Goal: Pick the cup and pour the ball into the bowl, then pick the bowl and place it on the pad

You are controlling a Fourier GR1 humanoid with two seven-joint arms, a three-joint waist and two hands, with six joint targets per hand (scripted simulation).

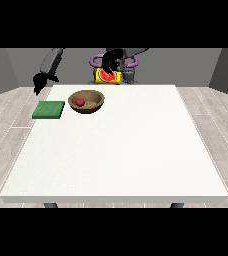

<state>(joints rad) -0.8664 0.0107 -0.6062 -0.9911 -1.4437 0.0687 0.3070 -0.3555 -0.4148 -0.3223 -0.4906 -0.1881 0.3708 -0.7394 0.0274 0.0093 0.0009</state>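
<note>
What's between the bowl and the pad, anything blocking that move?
Nothing visible. The bowl, with the red ball inside, sits just to the view's right of the green pad, with only a bare strip of table between them. The pad's top carries nothing.

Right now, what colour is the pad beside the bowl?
Green. The pad lies flat on the table, at the view's left of the bowl; front view shows it best.

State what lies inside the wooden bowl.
A red ball rests inside the wooden bowl, towards the side nearer the green pad. Nothing else shows; the near inner wall is hidden.
</note>
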